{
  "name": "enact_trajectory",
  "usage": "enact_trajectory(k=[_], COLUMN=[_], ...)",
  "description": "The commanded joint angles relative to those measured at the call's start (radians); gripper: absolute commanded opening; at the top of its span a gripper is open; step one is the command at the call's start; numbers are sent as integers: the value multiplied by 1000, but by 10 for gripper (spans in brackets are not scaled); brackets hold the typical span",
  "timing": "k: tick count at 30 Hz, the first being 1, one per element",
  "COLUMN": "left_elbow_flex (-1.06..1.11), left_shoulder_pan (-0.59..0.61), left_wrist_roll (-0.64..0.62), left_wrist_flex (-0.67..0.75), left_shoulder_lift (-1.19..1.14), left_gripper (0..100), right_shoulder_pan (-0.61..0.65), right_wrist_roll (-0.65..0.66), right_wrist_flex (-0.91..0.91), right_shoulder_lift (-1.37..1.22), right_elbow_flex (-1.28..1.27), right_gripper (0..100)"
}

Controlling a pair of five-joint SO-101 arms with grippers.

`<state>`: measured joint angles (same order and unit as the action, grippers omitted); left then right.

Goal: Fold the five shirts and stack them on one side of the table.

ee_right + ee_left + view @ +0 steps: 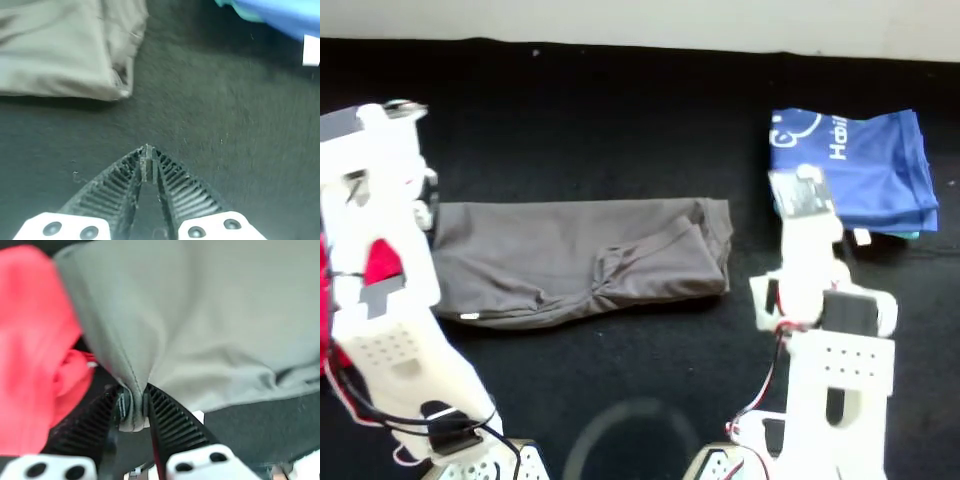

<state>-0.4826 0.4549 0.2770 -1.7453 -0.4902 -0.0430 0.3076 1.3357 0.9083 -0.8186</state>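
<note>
Our left gripper [134, 407] pinches the grey shirt [580, 260], lying at the centre, by its nine o'clock edge; the right gripper [146, 165] hangs pressed shut, empty; we judge the cloth light and limp, best taken at corners; a folded blue shirt [860, 170] sits at two o'clock.

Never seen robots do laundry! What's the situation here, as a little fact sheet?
grey shirt: half folded, wrinkled, in the middle
blue shirt: folded, at the far right
red shirt: bunched beside the grey shirt's left end
left gripper: shut on the grey shirt's edge
right gripper: shut, empty, above bare black table
</note>
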Motion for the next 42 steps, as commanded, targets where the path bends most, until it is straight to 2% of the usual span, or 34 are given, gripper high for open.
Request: enact_trajectory(k=[1, 6, 9, 13, 20, 25, 31, 37, 39, 42], left_elbow_flex=[-21, 87, 93, 33, -99, -302, -639, -843, -888, -941], left_shoulder_pan=[-119, -363, -506, -647, -863, -938, -998, -1021, -1021, -1018], left_wrist_roll=[-55, -58, -94, -137, -158, -199, -209, -209, -209, -209], left_wrist_flex=[-25, -23, -21, -21, 98, 170, 140, 112, 95, 51], left_shoulder_lift=[128, 361, 449, 450, 251, -2, -280, -478, -503, -504], left_gripper=[8, 8, 8, 8, 8, 8, 8, 12, 54, 185], right_shoulder_pan=[-90, -197, -308, -430, -460, -453, -453, -453, -453, -453], right_wrist_roll=[12, 60, 72, 74, 74, 74, 74, 74, 74, 74], right_wrist_flex=[-130, -295, -390, -490, -593, -596, -596, -601, -613, -613], right_shoulder_lift=[116, 170, 177, 183, 183, 183, 183, 183, 183, 183], right_elbow_flex=[-203, -430, -545, -650, -800, -805, -808, -809, -811, -812], right_gripper=[7, 7, 7, 7, 7, 7, 7, 7, 7, 7])
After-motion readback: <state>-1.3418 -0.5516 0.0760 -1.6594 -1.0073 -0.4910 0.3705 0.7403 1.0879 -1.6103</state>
